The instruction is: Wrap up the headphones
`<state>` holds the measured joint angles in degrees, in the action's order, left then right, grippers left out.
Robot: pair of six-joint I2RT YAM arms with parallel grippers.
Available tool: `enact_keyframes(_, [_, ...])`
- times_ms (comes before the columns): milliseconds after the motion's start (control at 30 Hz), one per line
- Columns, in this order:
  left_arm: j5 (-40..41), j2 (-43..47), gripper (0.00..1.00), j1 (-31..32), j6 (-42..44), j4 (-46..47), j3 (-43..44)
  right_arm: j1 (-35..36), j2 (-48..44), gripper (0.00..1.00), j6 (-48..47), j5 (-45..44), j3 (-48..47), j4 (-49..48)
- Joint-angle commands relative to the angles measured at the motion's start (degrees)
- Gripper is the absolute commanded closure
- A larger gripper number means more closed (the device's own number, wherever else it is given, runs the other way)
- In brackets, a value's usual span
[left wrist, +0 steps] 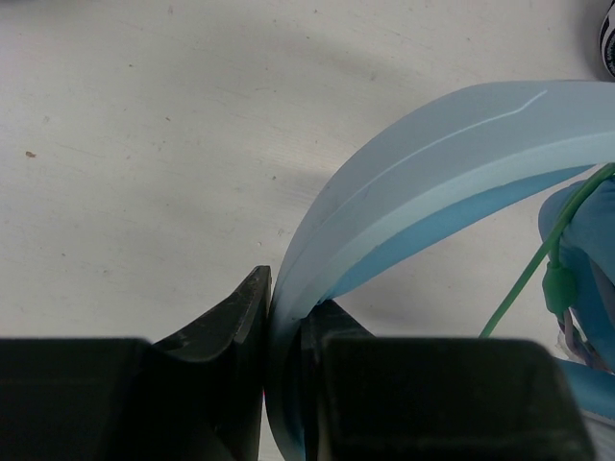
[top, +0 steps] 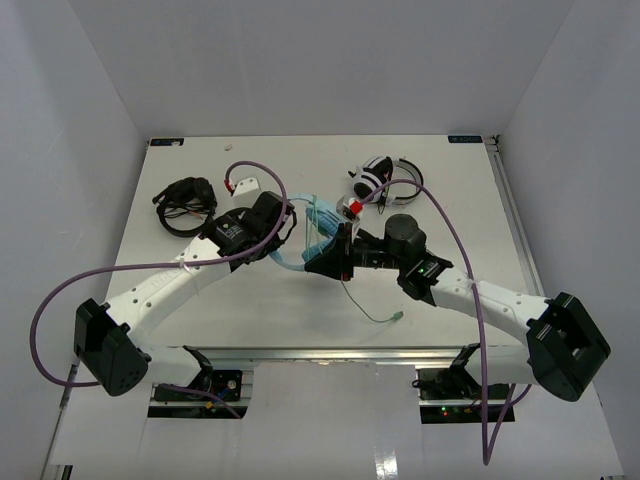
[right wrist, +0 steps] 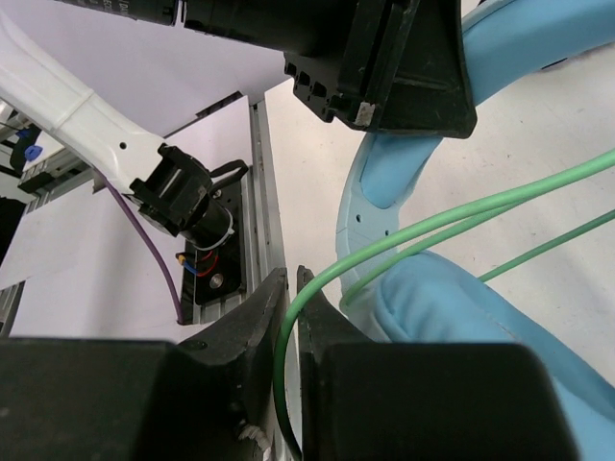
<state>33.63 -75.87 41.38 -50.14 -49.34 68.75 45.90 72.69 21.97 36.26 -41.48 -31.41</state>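
Note:
The light blue headphones [top: 316,222] hang over the table's middle between my two grippers. My left gripper [top: 288,225] is shut on the wide headband [left wrist: 432,144], which runs up and to the right from between the fingers [left wrist: 288,312]. My right gripper [top: 325,258] is shut on the thin pale green cable [right wrist: 432,226], close beside a blue ear cushion [right wrist: 461,307]. The cable loops past the ear cup [left wrist: 586,240], and its loose end trails over the table to a plug [top: 398,318] near the front edge.
Black headphones [top: 185,207] lie at the back left. White-and-black headphones [top: 388,178] lie at the back right of the middle. A small white camera housing sits on the left arm's wrist. The left arm's body [right wrist: 404,67] hangs close beside the right gripper.

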Motion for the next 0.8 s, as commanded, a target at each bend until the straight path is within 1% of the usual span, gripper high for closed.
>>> enact_keyframes(0, [1.88,1.21,1.0,-1.21,-7.67,4.13,3.67,2.73,-0.88,0.86,-2.24,-0.95,-0.14,-1.07])
enact_keyframes(333, [2.3,4.3,1.0,-1.47,-12.94,1.66,4.48,5.82,-0.47,0.86,-5.61,-8.98,0.21,2.11])
enact_keyframes(500, [1.93,6.9,1.0,-1.39,-14.67,0.6,4.67,7.44,-1.09,0.87,-7.85,-17.7,1.78,3.42])
enact_keyframes(567, [1.97,7.84,1.0,-1.39,-15.21,0.08,4.68,8.05,-0.93,0.88,-8.56,-19.75,2.58,3.19])
enact_keyframes(667, [1.88,8.37,1.0,-1.39,-15.76,-0.65,4.98,9.27,-0.36,0.88,-10.95,-23.09,2.72,3.71])
enact_keyframes(767, [1.37,8.48,1.0,-1.39,-16.92,-2.42,5.87,10.5,0.25,0.89,-12.53,-28.76,2.96,3.63])
